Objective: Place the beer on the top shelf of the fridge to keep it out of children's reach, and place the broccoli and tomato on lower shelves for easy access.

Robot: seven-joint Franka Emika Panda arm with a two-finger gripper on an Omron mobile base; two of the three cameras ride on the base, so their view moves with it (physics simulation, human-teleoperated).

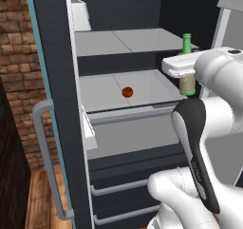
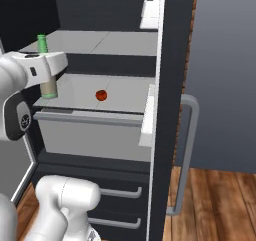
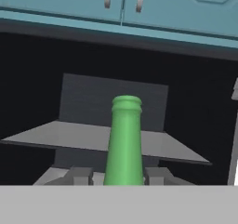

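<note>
The beer (image 1: 187, 44) stands upright at the right of the left base view, its green neck rising above the white hand and its pale label showing below it. The gripper (image 1: 186, 71) is closed around the bottle's body. In the hand view the green neck (image 3: 124, 141) rises from the bottom centre between the two finger tips. In the right base view the same bottle (image 2: 45, 67) sits at the upper left, in front of the left end of a grey shelf (image 2: 125, 92).

The tomato (image 1: 127, 92) lies on that shelf near the middle of the frame, well apart from the bottle. The tomato is inside the fridge (image 1: 59, 81), whose dark, teal-edged door stands open at the left of the left base view with a curved grey handle (image 1: 45, 157). Teal cabinets (image 3: 139, 9) run along the top of the hand view
</note>
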